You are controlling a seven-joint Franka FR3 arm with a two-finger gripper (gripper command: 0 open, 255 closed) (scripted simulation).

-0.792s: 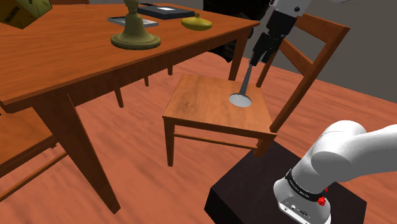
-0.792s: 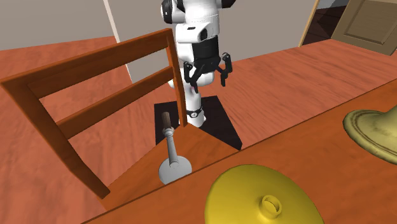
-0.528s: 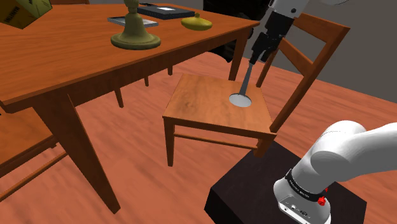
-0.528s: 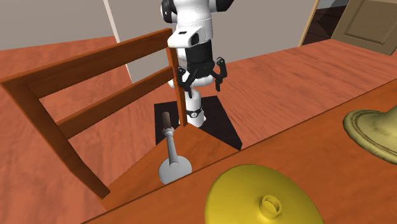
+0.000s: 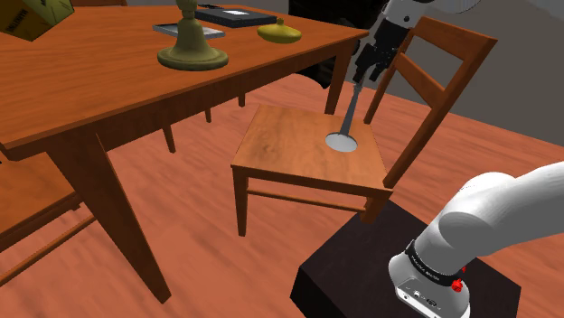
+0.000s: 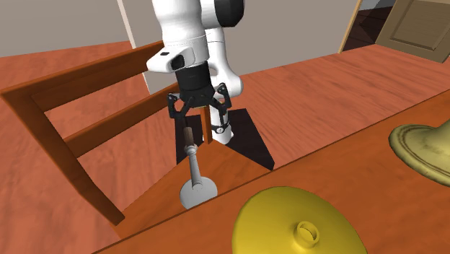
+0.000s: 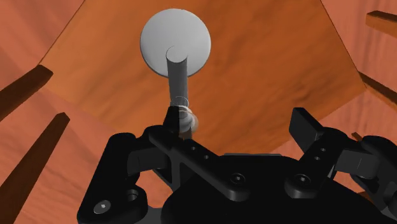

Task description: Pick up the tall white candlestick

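The tall candlestick is pale grey, with a round flat base and a dark brown tip, and stands upright on the wooden chair seat. My gripper hangs open just above its top, by the chair back. In the second exterior view the gripper straddles the air over the candlestick, fingers apart, touching nothing. In the wrist view the candlestick rises close to one finger, off the middle of the gripper.
The chair back rises right beside the gripper. A wooden table next to the chair carries a brass candle holder, a yellow dish and a dark flat book. My black stand sits beside the chair.
The gripper has moved toward the chair back and down, from off to the side to just above the candlestick's top. The candlestick has not moved.
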